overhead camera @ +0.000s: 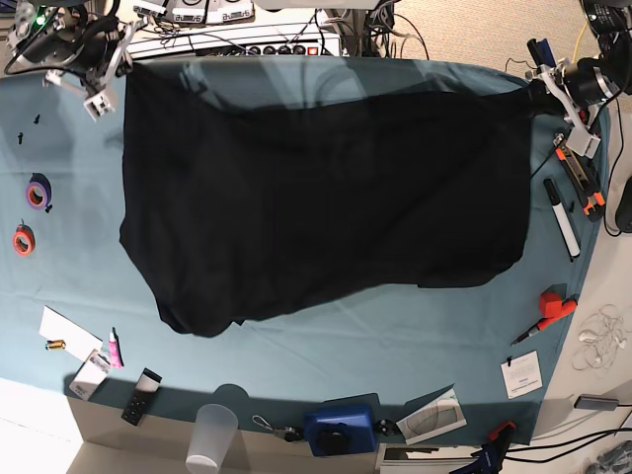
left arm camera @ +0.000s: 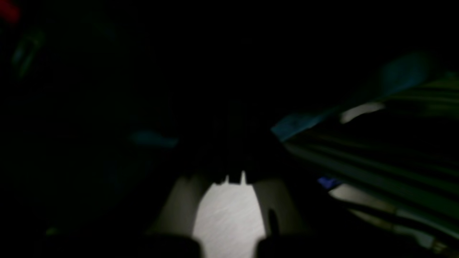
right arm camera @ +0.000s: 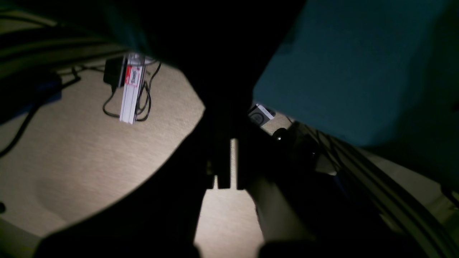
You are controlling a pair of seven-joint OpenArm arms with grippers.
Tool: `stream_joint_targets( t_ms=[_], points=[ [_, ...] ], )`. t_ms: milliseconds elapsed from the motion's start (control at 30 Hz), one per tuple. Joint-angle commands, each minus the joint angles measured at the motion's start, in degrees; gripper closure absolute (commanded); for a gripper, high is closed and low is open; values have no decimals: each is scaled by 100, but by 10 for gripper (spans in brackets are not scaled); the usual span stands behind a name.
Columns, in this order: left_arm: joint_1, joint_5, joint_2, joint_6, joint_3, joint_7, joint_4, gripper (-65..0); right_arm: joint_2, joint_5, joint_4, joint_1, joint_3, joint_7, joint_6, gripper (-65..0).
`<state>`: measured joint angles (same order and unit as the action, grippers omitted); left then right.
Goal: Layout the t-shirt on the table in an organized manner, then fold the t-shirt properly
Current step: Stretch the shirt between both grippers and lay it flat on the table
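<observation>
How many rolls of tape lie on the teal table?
2, both near the teal table's left edge: a purple tape roll and, just below, an orange-red tape roll. The black t-shirt may hide others.

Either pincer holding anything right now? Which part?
Both are shut on the t-shirt, which is stretched between them over the table: the left pincer has its top corner on the base view's right, the right pincer the opposite top corner.
</observation>
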<state>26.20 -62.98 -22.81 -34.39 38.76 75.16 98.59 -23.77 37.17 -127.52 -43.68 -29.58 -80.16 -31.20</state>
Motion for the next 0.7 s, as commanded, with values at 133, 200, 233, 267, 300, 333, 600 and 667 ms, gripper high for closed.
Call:
stream_joint_targets(
  t_ms=[133,200,233,267,300,333,600,667],
  points=[
    [15,216,-219,179,461,-168,83,0,-85,-555,-83,-44,-55,16,24,0],
    [17,216,-212,175,756,-127,83,0,-83,-772,-83,-44,-55,16,133,0],
    [17,214,-212,175,898,-68,83,0,-83,-837,-83,-46,-55,16,151,0],
    [17,212,-212,168,1023,20,83,0,-83,-852,-83,-46,-55,16,149,0],
    [17,212,-212,144,1121,98,81,0,-83,-850,-83,-46,-52,16,146,0],
    [17,210,-210,129,1187,157,81,0,-83,-850,-83,-46,-52,16,142,0],
    [17,-411,-181,131,1215,201,81,-91,-83,-855,-83,-48,-52,16,39,0],
    [15,-492,-181,131,1215,197,81,-209,-83,-855,-83,-83,-52,90,-57,0]
  ],
)
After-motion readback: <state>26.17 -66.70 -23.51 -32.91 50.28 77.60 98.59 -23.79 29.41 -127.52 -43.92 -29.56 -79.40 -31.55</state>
